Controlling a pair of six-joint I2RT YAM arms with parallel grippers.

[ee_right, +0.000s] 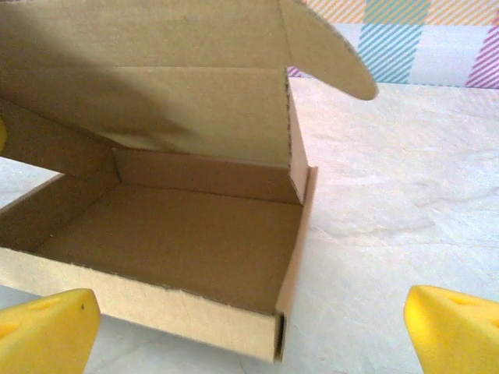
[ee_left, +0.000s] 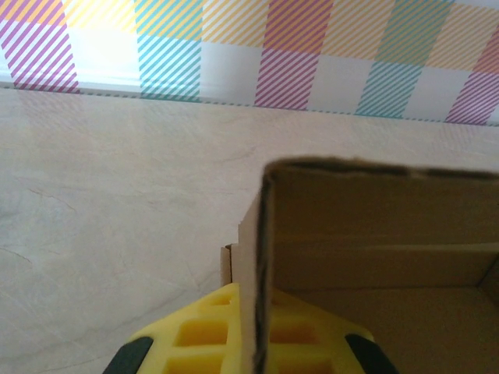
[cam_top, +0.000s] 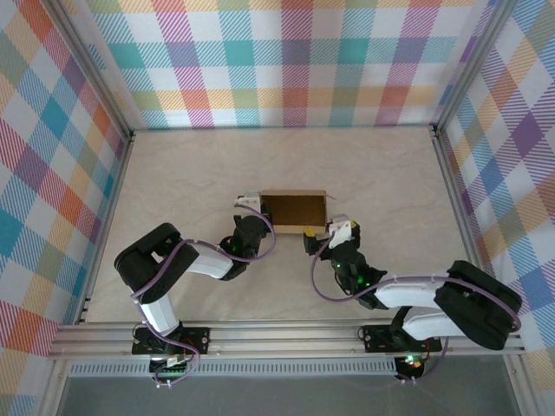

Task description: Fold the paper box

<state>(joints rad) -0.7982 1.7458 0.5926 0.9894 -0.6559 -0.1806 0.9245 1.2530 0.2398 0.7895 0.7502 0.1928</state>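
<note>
Item: paper box (cam_top: 295, 211), a plain brown corrugated cardboard mailer, shallow and rectangular. It stands on the pale marbled table (cam_top: 191, 173) near its middle, just ahead of both arms, enclosed by plaid walls (cam_top: 295, 61) in pastel checks. Condition: the tray is formed, its low sides upright and its interior bare. The lid panel (ee_right: 156, 70) rises from the far side, roughly upright and leaning a little over the tray, with a rounded tab flap (ee_right: 335, 54) jutting from its upper right corner. Left gripper (cam_top: 254, 208): at the box's left end, closed on the lid's left side flap (its wrist view shows a yellow finger (ee_left: 195, 339) on each face of the cardboard edge, pressed against it). Right gripper (cam_top: 319, 234): at the near right corner of the box, jaws spread wide and holding nothing. In its wrist view the two yellow fingertips (ee_right: 456, 327) sit at the lower corners, well apart, with the box's near wall and right front corner between them. Whether the left-hand tip touches that wall cannot be told.
</note>
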